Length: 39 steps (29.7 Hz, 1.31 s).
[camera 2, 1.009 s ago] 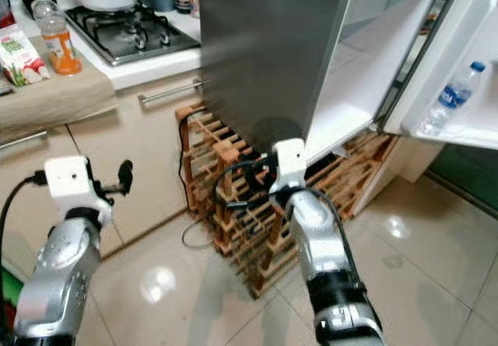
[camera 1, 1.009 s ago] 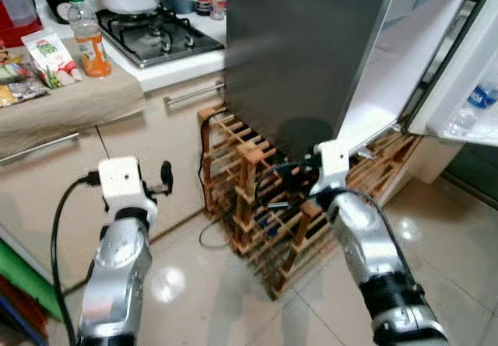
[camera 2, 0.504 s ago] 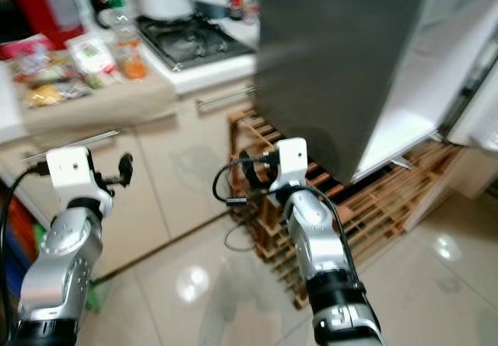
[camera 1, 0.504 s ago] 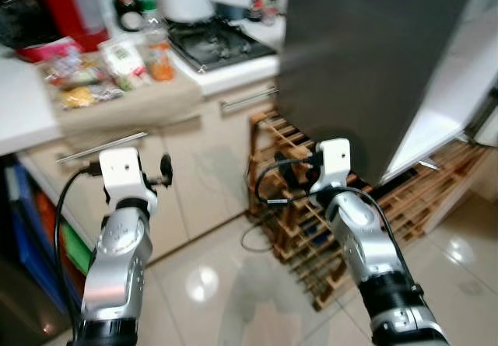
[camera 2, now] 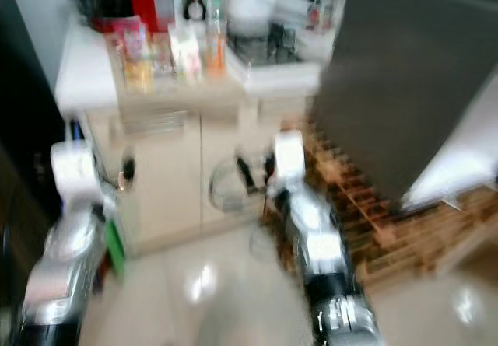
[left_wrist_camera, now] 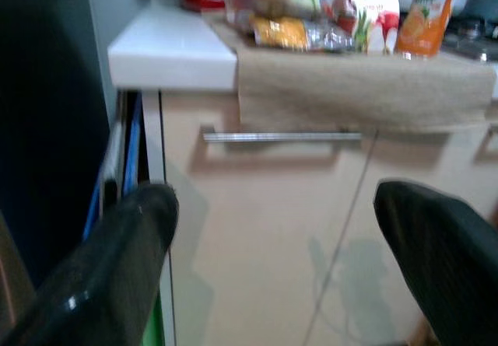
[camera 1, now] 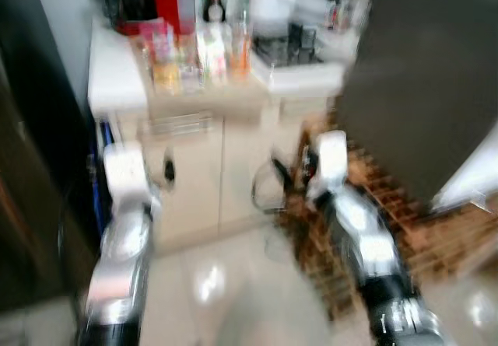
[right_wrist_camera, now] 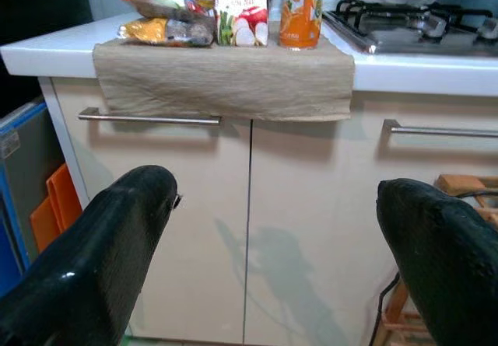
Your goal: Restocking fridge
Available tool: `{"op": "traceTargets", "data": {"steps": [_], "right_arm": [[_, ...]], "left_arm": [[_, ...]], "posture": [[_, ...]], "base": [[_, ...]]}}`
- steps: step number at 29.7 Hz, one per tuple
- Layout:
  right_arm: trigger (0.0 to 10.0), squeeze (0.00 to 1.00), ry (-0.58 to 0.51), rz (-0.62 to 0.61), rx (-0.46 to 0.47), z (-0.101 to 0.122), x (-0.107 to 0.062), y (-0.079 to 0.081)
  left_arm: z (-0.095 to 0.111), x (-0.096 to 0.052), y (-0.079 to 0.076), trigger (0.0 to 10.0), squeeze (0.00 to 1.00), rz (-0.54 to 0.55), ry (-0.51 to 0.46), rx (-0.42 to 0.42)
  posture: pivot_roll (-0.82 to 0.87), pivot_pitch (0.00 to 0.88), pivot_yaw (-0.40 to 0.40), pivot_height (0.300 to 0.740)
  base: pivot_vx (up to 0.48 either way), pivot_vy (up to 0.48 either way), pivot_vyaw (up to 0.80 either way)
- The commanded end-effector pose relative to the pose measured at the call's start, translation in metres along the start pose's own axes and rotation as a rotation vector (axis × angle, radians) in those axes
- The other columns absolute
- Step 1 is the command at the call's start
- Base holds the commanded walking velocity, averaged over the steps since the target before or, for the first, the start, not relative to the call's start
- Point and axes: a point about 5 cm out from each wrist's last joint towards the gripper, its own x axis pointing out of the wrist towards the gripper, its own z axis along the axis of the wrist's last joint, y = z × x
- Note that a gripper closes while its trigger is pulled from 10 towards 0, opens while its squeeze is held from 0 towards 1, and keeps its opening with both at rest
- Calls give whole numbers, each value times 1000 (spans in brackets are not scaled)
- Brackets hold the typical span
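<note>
The picture from my head is blurred. Groceries stand on a beige cloth (right_wrist_camera: 226, 78) on the white counter (left_wrist_camera: 171, 47): an orange juice bottle (right_wrist_camera: 302, 8), a green-and-white carton (right_wrist_camera: 241, 8) and bags of food (right_wrist_camera: 163, 27). The dark grey fridge (camera 1: 420, 74) stands to the right. My left gripper (camera 1: 167, 173) and right gripper (camera 1: 289, 171) are both held up in front of the cabinet doors, below the counter. Both are open, with nothing between the fingers (right_wrist_camera: 101, 245).
A wooden wine rack (camera 1: 389, 229) stands on the floor under the fridge, behind my right arm. A gas hob (right_wrist_camera: 412, 23) lies right of the groceries. Bar handles (right_wrist_camera: 148, 117) cross the cabinet fronts. A dark wall (camera 1: 31, 167) closes the left; blue and orange items (right_wrist_camera: 31, 206) stand beside the cabinet.
The camera has swung to the left: the fridge and its open door have slid off to the right and the counter is now central and blurred. Both arms keep their pose, grippers still open.
</note>
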Motion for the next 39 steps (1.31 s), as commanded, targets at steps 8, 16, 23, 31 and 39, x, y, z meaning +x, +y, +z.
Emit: {"op": "traceTargets", "data": {"steps": [8,16,23,31,39], "right_arm": [[10000,0,-37,-38,15,6,-2,-9],[10000,0,-60,-82,38,5,-4,-9],[10000,0,-139,-134,27,17,-4,-6],[10000,0,-112,-159,32,12,-3,-9],[10000,0,-118,-129,16,18,3,-4]], "left_arm": [[10,4,-15,10000,0,-44,-45,56],[13,4,-15,10000,0,-58,-61,34],[19,6,-11,10000,0,-58,-93,23],[20,6,-12,10000,0,-57,-105,16],[23,7,-11,10000,0,-45,-125,26]], "posture": [[-56,0,-7,740],[-58,0,4,740],[-57,0,4,740],[-57,0,-1,740],[-56,0,0,740]], "base": [[0,-453,504],[0,-45,405],[340,121,0],[434,0,0],[432,0,0]]}}
